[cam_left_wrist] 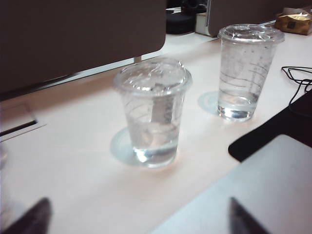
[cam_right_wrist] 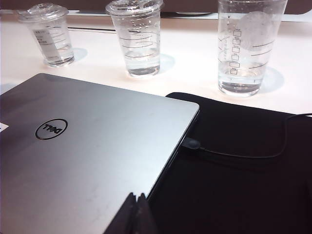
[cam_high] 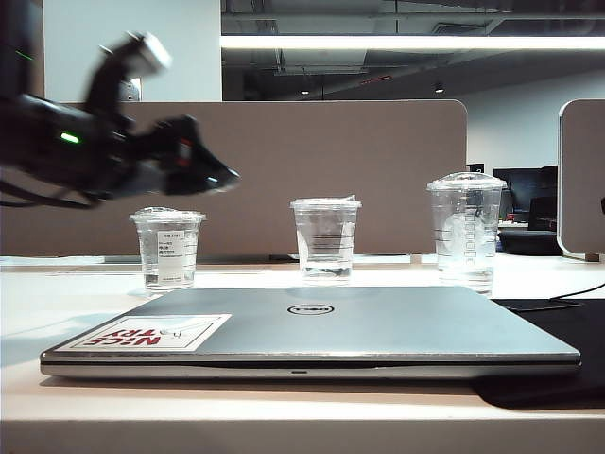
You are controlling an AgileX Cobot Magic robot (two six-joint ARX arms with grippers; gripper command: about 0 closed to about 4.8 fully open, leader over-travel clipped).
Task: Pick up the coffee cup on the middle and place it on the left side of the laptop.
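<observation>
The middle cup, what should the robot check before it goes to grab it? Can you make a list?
1. Coffee cup upright with its lid on: ok.
2. Left gripper open wide enough: ok, its fingertips stand far apart.
3. Left gripper near the cup: not ok, it hangs in the air above the small labelled cup, not yet at the coffee cup.
4. Space around the coffee cup: ok, the tall dome-lidded cup stands well apart from it.
5. Spot on the table left of the laptop: ok, looks bare.
6. Right gripper out of the way: ok, shut, low beside the laptop's corner.
</observation>
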